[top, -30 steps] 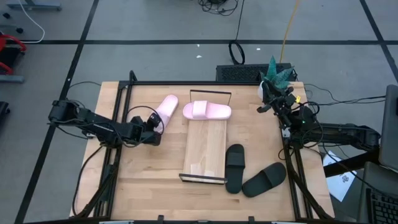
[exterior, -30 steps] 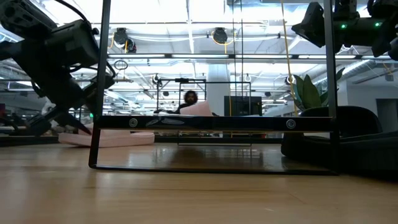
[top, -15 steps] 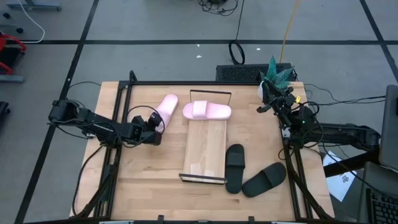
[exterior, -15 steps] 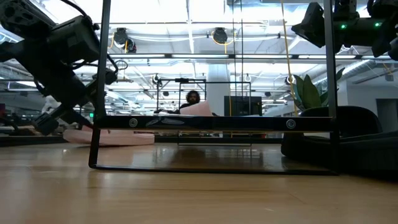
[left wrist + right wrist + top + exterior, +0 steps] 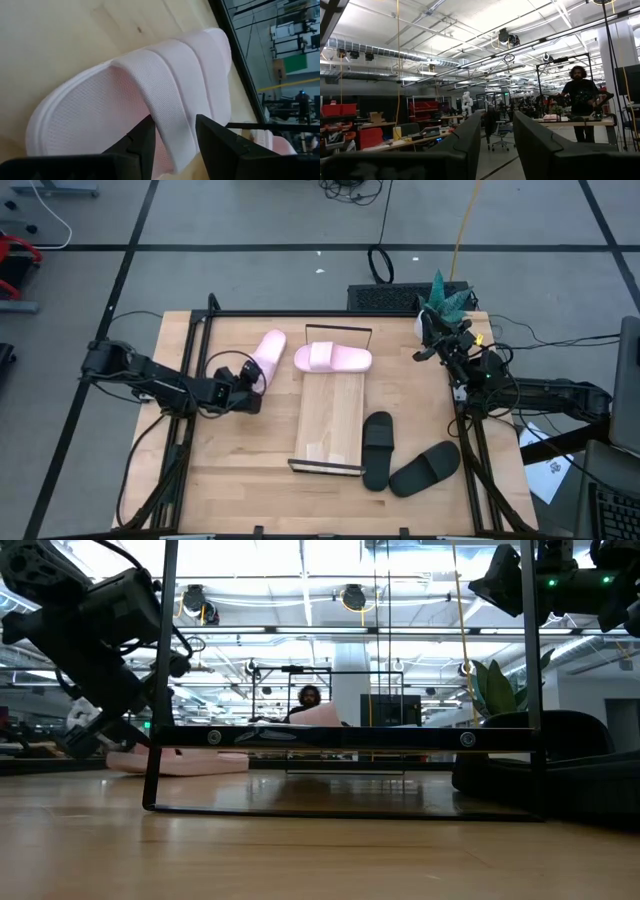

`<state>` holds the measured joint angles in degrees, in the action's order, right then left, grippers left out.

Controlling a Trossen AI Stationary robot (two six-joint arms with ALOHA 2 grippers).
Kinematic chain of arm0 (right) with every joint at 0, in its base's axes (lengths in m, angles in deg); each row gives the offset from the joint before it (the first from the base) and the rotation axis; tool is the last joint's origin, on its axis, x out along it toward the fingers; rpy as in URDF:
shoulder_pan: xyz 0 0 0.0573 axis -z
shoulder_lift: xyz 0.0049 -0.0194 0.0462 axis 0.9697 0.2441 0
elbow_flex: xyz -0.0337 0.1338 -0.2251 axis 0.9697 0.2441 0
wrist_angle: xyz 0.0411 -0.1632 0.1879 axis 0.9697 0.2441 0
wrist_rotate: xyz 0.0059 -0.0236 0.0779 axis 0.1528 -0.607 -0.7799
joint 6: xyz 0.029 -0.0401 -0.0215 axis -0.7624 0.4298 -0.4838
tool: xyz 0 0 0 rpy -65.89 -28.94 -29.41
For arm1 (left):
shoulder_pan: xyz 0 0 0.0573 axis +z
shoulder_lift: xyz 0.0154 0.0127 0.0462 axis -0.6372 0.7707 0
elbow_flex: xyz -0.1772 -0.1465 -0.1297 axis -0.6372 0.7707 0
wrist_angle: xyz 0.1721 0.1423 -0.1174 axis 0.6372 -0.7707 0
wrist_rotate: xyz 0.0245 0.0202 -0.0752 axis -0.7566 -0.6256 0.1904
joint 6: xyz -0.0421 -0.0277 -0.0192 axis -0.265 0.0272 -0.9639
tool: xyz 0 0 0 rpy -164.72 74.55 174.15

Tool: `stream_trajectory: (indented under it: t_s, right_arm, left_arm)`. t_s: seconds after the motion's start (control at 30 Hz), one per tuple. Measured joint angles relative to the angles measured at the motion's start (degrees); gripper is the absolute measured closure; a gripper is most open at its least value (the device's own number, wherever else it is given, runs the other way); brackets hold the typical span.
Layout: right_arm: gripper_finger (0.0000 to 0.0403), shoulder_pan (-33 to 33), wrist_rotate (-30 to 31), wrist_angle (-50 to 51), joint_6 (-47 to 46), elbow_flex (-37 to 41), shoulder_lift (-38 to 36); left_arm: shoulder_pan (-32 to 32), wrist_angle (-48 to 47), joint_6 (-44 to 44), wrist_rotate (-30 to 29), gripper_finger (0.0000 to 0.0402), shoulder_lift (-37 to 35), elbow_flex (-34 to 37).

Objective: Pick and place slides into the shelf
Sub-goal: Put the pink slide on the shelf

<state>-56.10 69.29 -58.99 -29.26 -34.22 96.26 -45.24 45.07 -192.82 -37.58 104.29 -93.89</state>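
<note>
One light pink slide [image 5: 266, 356] lies flat on the table, left of the shelf [image 5: 329, 425]. It fills the left wrist view [image 5: 125, 95]. My left gripper [image 5: 246, 380] is low at its near end, part open around its wide strap. The second pink slide [image 5: 333, 358] lies across the shelf's far end. Two black slides [image 5: 377, 450] [image 5: 425, 468] lie on the table, right of the shelf's near end. My right gripper [image 5: 440, 345] waits, open, at the table's far right corner and faces out into the room. My left gripper has the pink slide's ribbed strap [image 5: 176, 131] between its two fingers, at the strap's edge. One finger [image 5: 144, 142] is on the footbed side, the other finger [image 5: 220, 145] on the strap's outer side. The fingers come in low from the table's left. The slide's sole rests on the table.
A black wire frame stands at each end of the shelf [image 5: 325, 467] [image 5: 338, 330], and the near one crosses the low view [image 5: 345, 736]. Black rails run along the table's edges [image 5: 190, 400]. A green plant [image 5: 445, 295] sits at the far right corner. A person [image 5: 580, 102] stands in the room beyond.
In the low view my left gripper has edged slightly toward the table's right, closer in on the pink slide. The slides and the shelf lie as before.
</note>
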Motion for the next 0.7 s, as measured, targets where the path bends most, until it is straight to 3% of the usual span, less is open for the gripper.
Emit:
stream_trajectory:
  t_s: [0.57,0.7]
  right_arm:
    - [0.0296,-0.01,0.00,0.58,0.00,0.00,0.02]
    - [0.0296,0.00,0.00,0.63,0.00,0.00,0.00]
  left_arm:
    - [1.94,8.92,-2.15,-4.16,0.0266,5.81,0.00]
    - [3.22,8.75,0.75,-4.71,0.0286,5.81,0.00]
